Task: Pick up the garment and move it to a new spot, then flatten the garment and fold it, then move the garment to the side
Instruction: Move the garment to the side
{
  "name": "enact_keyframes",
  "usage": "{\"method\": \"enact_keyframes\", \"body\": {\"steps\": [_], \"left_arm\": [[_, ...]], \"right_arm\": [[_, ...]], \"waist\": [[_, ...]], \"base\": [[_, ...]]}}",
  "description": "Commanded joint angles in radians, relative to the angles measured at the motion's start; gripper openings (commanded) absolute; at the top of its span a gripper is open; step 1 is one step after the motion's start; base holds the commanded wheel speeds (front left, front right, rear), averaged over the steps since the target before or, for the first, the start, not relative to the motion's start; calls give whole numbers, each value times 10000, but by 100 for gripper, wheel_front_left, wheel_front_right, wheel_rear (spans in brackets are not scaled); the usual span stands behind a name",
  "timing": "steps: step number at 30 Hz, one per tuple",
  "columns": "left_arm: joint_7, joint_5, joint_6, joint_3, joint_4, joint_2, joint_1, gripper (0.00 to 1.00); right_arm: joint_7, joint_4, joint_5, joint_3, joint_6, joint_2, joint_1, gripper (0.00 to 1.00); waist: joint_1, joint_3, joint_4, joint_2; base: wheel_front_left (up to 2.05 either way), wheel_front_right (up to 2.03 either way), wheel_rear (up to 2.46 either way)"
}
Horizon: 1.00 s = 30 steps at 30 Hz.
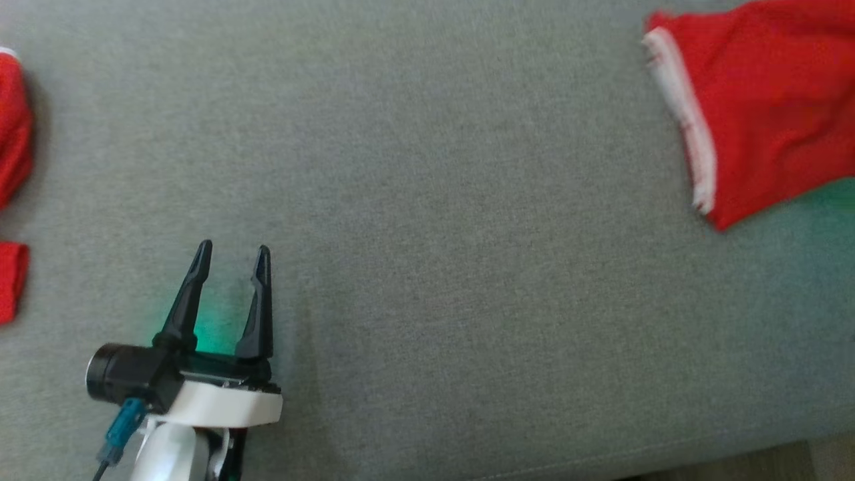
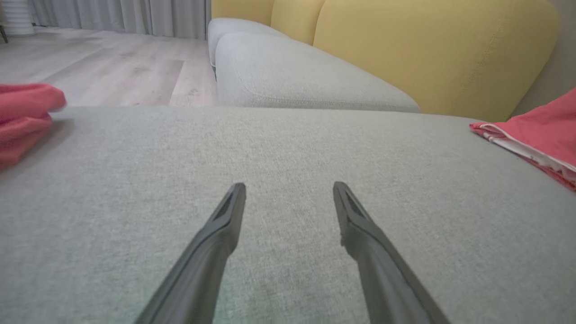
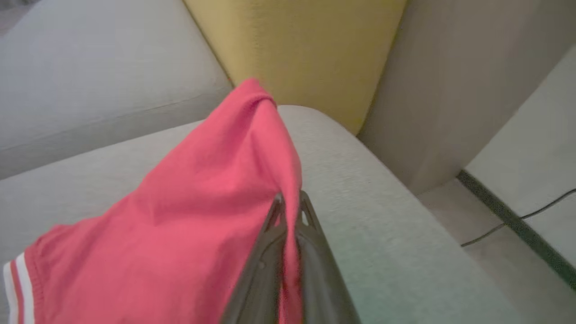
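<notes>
Right gripper [image 3: 291,198] clamps the red garment [image 3: 193,193], apparently raised off the grey cushion [image 3: 387,211]; left gripper [image 1: 233,247] spreads wide.

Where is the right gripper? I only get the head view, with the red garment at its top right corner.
Observer: In the right wrist view the right gripper is shut on a fold of the garment, with red cloth pinched between its fingers.
Reviewer: And what lies past the garment, off my frame?
Observer: A yellow backrest stands just behind the grey cushion that the garment rests on.
</notes>
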Motion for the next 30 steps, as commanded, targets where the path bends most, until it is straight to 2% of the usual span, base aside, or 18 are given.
{"method": "enact_keyframes", "body": {"steps": [1, 6, 12, 13, 14, 15, 18, 22, 30], "left_arm": [[-95, 71, 16, 244, -346, 237, -38, 100], [-95, 79, 16, 285, -434, 451, 163, 100], [-95, 72, 16, 384, -484, 529, 306, 100], [-95, 79, 16, 385, -493, 534, 299, 100], [-95, 84, 16, 390, -505, 535, 285, 100], [-95, 88, 16, 401, -520, 531, 267, 100], [-95, 92, 16, 452, -531, 512, 213, 100], [-95, 82, 18, 542, -497, 449, 197, 100], [-95, 9, 18, 750, -398, 100, 269, 100]], "right_arm": [[-142, -192, -332, -124, 75, -299, -284, 0], [-329, 67, -2026, -1392, 75, -865, -758, 0], [-234, -362, -3889, -2573, 75, -645, -923, 0], [-237, -439, -4156, -2755, 75, -590, -944, 27], [-272, -529, -4439, -2881, 75, -524, -959, 93], [-322, -633, -4702, -3028, 75, -447, -973, 100], [-714, -900, -5410, -3172, 75, -259, -983, 100], [-1401, -1062, -5812, -3057, 75, 104, -997, 100], [-3031, -1497, -5053, -1667, 75, 757, -326, 100]], "waist": [[-3, 262, -98, 0], [-3, 386, 15, 0], [-3, 393, 80, 0], [-3, 414, 87, 0], [-3, 432, 89, 0], [-3, 451, 83, 0], [-3, 467, 50, 0], [-3, 354, -49, 0], [-3, -515, -19, 0]], "base": [[0, 0, 0], [0, 0, 0], [0, 0, 0], [0, 0, 0], [0, 0, 0], [0, 0, 0], [0, 0, 0], [0, 0, 0], [0, 0, 0]]}}
